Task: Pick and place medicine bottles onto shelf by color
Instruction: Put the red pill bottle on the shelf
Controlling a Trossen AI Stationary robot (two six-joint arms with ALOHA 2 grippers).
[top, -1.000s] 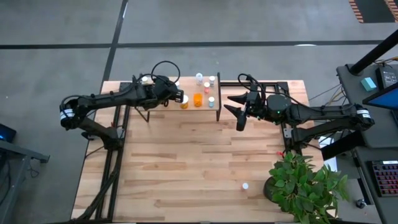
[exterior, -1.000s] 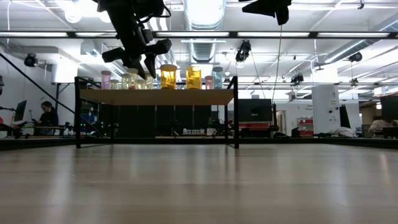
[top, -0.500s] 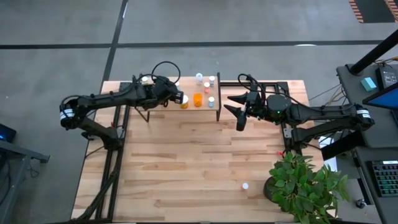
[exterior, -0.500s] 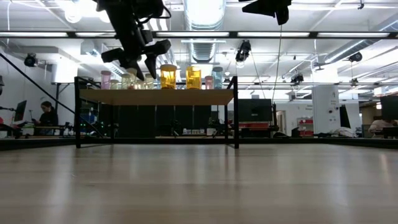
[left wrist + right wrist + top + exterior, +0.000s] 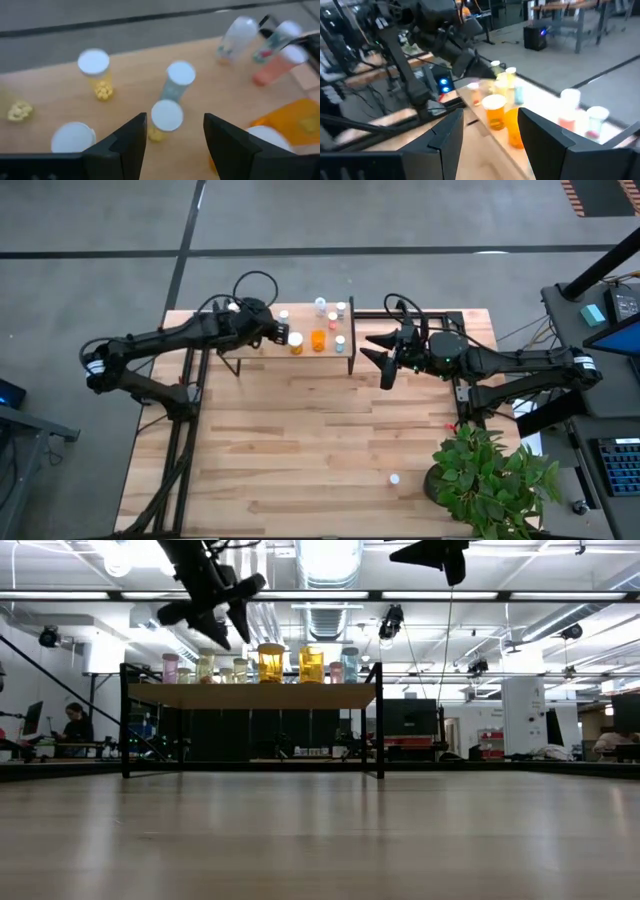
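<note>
The left gripper [image 5: 272,332] is seen with its jaws spread and empty, raised just above the shelf [image 5: 250,696]; nothing is held between its fingers [image 5: 131,141]. Directly beneath and ahead of it a white-capped yellowish bottle [image 5: 166,117] stands upright on the board, apparently set there among other yellowish bottles [image 5: 95,70] so that like colours are grouped. Beyond it, toward the shelf's far end, an orange bottle [image 5: 318,340] and pinkish and bluish bottles [image 5: 275,60] are ranged, which suggests sorting along the board by colour. The right gripper [image 5: 385,358] is held open and empty just off the shelf's end, well above the table, apparently waiting. One small bottle [image 5: 394,478] lies near the potted plant [image 5: 495,475], well away from both grippers, not yet shelved.
</note>
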